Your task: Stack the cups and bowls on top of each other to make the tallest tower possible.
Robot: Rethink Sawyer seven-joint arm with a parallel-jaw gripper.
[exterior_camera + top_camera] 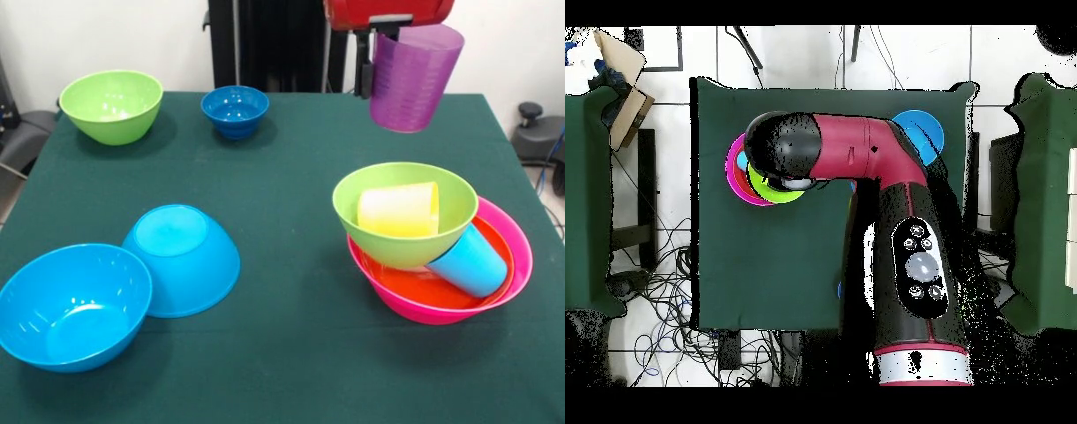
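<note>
Overhead, the arm [865, 150] hides most of the tower [740, 185].

Front camera: it faces me across the green table [291, 177] from a raised angle, close enough that the cloth fills most of the frame, my arm entering at the top edge. Overhead camera: it looks straight down from high up, far enough to take in the whole table [765, 260] plus floor and cables around it, my arm [895, 220] rising from the bottom. Both views share the tabletop and the pink bowl [516, 265] [733, 170].
</note>
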